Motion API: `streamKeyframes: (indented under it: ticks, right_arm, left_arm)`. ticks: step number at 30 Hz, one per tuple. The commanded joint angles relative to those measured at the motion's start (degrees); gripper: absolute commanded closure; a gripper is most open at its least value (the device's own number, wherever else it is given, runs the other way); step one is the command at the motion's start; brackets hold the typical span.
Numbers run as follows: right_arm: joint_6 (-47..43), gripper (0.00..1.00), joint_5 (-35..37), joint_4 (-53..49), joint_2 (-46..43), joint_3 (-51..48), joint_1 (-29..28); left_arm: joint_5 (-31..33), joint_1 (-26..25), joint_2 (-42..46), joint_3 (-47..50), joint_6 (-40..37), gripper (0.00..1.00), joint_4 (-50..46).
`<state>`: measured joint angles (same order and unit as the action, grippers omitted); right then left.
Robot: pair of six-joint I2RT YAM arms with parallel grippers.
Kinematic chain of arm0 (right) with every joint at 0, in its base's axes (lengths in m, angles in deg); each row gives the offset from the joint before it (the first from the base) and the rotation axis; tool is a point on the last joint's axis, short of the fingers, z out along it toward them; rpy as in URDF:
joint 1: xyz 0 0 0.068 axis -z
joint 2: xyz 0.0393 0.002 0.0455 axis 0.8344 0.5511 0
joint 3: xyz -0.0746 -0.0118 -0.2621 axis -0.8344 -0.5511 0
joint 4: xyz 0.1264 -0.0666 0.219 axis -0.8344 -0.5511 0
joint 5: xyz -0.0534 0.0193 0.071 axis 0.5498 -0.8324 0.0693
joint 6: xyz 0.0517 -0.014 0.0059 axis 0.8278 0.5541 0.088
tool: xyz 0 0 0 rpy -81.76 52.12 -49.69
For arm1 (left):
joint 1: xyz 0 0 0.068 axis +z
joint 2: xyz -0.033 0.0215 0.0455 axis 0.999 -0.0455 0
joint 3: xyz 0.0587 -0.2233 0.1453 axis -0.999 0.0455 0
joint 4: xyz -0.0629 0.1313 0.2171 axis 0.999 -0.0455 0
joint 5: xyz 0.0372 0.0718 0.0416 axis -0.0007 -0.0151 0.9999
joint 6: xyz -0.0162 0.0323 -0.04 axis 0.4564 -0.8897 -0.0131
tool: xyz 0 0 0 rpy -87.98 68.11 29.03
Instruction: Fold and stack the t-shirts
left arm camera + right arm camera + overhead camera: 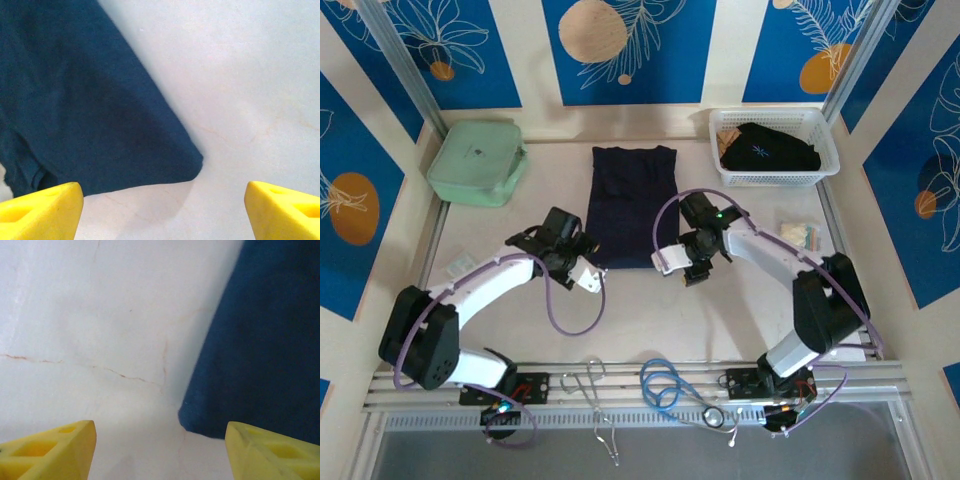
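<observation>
Both empty, left pincer (162,200) and right pincer (160,436) gape wide beside the navy t-shirt (632,205) (overhead: second t-shirt (770,150) in basket (780,179)).

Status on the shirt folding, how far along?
Done: navy shirt lies flat, sides apparently folded in. In hand: nothing gripped; both jaws open at its near corners. Left: fold it shorter, then fold the second shirt from the basket and stack.

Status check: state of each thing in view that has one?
navy t-shirt: lying flat, folded to a broad rectangle
black t-shirt: bunched in the basket, not folded
white basket: upright, holding one shirt
mint-green case: closed
left claw: open, empty, at the navy shirt's near corner
right claw: open, empty, at its other near corner
</observation>
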<state>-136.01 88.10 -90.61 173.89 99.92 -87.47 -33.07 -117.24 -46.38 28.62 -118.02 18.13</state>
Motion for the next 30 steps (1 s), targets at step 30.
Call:
streamKeyframes:
  ticks: [30]
  right_arm:
    - [-2.0,0.58,1.8,5.1,19.7,5.9,1.8]
  left_arm:
    - [0.6,-0.2,-11.3,-3.3,-1.2,0.22,-0.8]
